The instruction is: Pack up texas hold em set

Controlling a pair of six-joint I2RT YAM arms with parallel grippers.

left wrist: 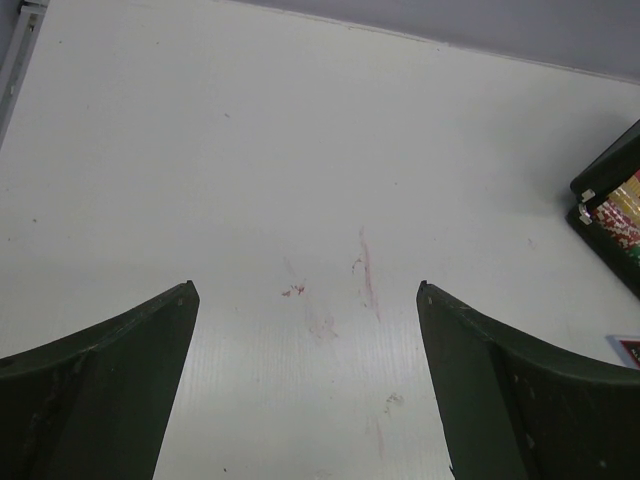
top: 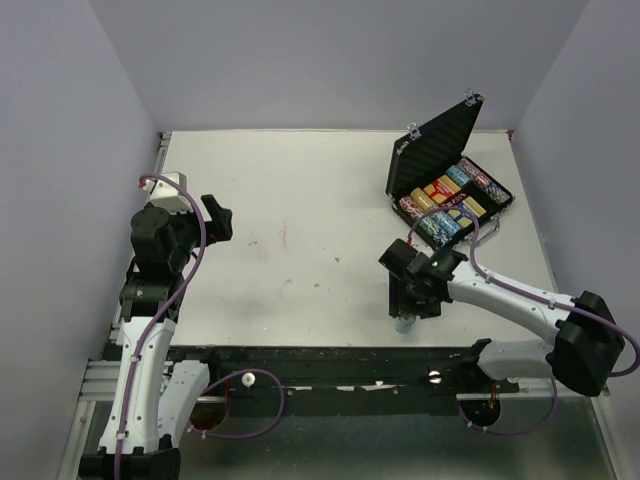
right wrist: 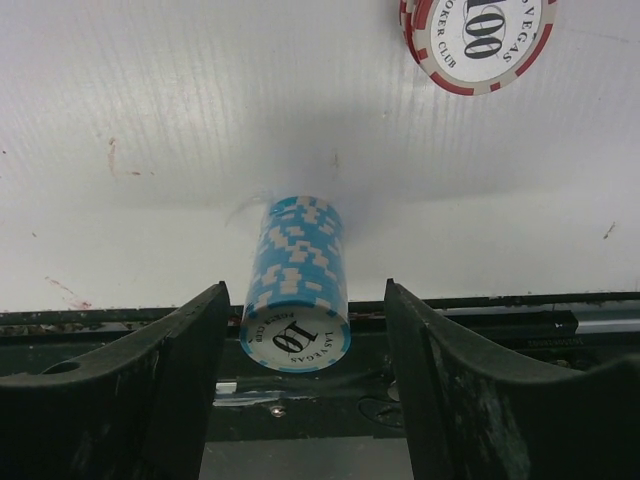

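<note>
Right gripper (right wrist: 305, 290): I see its two fingers (right wrist: 150, 400) spread apart on either side of a blue chip stack (right wrist: 295, 285), with a sliver of table showing at each side, so nothing is clamped. The stack's "10" face is turned toward the wrist camera. At 1 o'clock from it, and apart from it, sits a red-and-white chip stack (right wrist: 480, 40) marked "100" (cut off by the upper edge of that view). Seen from above, this gripper (top: 405, 300) points down over the blue chips (top: 403, 323) at about 5 o'clock on the table (top: 300, 190), close to the near edge.

Left gripper (left wrist: 306, 290): I read its fingers (left wrist: 100, 390) as spread wide over bare table with faint reddish marks (left wrist: 365, 270) and nothing between them. From above it (top: 215, 215) hangs at about 9 o'clock.

The case (top: 500, 200) lies open at about 1 o'clock on the table, its ribbed lid (top: 435, 150) raised on the far-left side and the multicoloured chip rows (top: 450, 205) seated inside. One corner of it (left wrist: 610, 200) shows at 3 o'clock in the left wrist view.
</note>
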